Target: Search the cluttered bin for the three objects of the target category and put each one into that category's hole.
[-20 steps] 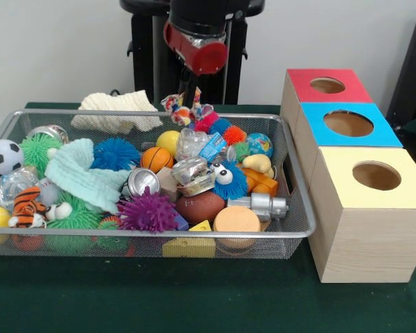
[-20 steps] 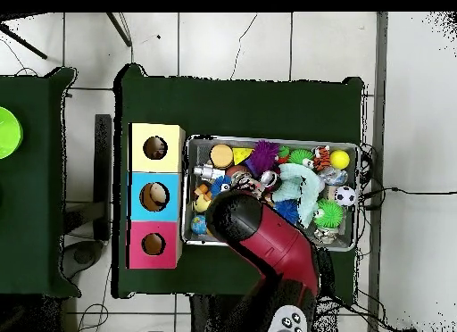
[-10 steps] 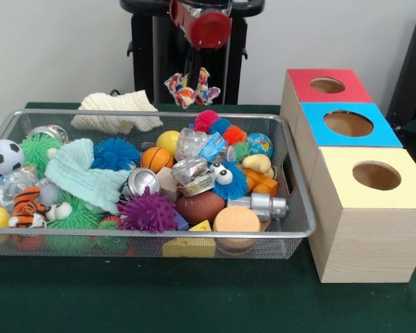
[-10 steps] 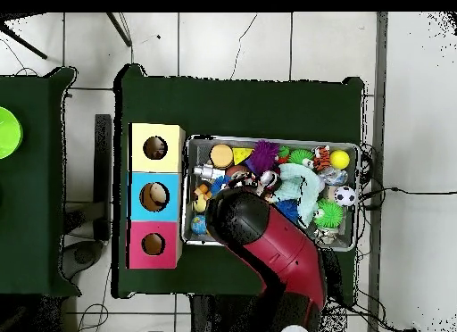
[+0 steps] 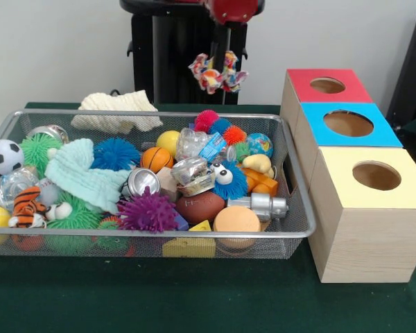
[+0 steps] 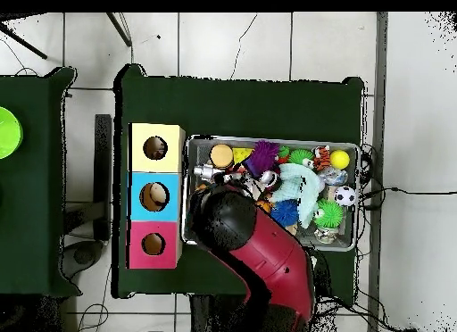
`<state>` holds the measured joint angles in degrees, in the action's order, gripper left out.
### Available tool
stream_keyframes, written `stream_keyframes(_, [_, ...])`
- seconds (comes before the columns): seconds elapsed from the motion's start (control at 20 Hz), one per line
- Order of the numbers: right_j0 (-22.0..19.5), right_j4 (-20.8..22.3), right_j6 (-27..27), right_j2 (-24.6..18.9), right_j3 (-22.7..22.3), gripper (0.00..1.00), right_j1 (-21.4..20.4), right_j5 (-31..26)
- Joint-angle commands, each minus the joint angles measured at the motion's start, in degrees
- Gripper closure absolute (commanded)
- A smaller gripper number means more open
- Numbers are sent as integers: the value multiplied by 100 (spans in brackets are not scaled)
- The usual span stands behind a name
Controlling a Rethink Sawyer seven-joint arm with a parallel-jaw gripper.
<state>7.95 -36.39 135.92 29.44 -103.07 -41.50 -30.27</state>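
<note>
Fingers [image 5: 218, 61] closed on a multicolored knotted rope toy [image 5: 217, 71]; it hangs clear in the air just below them, nothing touching it. Only the dark finger tips and the red arm end [image 5: 230, 10] show in the front view, at the top edge. In the overhead view the red and black arm [image 6: 259, 253] covers the fingers and the toy, so grip detail comes from the front view only.

Below and to the left of the fingers in the front view: wire mesh bin [image 5: 159, 236] on the green table [image 5: 194, 305], full of clutter. Directly under the toy, at the bin's back edge, sit red, blue and orange spiky balls [image 5: 219, 126]. Lower down: mini basketball [image 5: 156, 158], blue googly-eyed fuzzy toy [image 5: 229, 180], brown football [image 5: 200, 207], purple spiky ball [image 5: 147, 211], crushed can [image 5: 140, 182]. Far left of the fingers: soccer ball [image 5: 3, 156], mint cloth [image 5: 80, 175], tiger plush [image 5: 29, 207].

Right of the fingers and lower: three wooden boxes in a row, each with one round hole on top. Red-topped box [image 5: 327, 84] is nearest the toy, then blue-topped box [image 5: 348, 123], then yellow-topped box [image 5: 376, 177]. Toy is well apart from all three holes.
</note>
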Motion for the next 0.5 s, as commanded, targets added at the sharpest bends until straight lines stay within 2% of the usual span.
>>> stream_keyframes(0.05, [275,-317,2172,-93,-305,100,-125,-769])
stream_keyframes(0.5, [628,-283,2671,134,-238,100,-237,-912])
